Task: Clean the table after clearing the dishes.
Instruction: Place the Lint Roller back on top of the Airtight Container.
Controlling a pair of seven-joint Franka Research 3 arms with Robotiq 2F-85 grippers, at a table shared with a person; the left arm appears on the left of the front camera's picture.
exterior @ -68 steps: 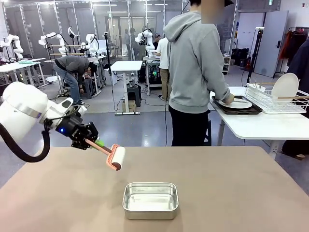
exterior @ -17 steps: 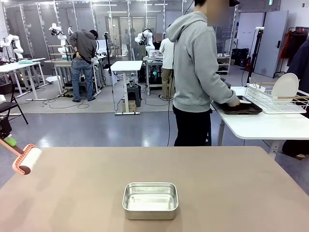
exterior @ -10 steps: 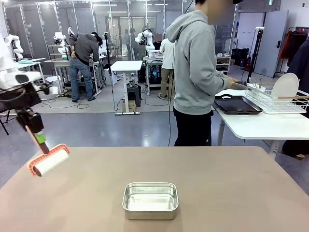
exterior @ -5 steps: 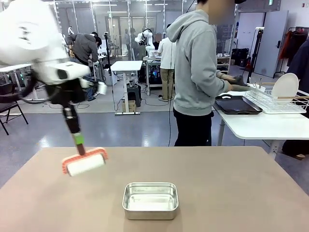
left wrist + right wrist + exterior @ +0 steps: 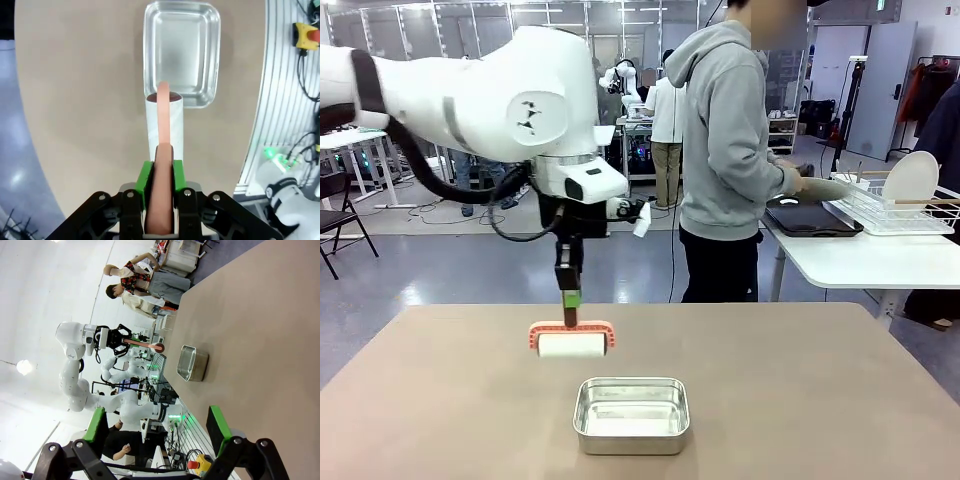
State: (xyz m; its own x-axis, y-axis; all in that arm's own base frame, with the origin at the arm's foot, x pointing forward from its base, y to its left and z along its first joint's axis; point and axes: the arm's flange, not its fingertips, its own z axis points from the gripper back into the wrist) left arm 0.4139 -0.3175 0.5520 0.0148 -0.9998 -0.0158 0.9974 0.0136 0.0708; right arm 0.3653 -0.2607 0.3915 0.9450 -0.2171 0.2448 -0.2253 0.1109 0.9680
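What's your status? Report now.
Left gripper shut on lint roller, above table. Right gripper open. Steel pan just past the roller.

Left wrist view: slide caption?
Left gripper shut on roller, poised over table beside steel pan.

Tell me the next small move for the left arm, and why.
Probably move it over to the steel pan and lower it in. The left pincer is shut on the lint roller, which hangs just beyond the steel pan and seems well above the table, so it must be over the pan before going down.
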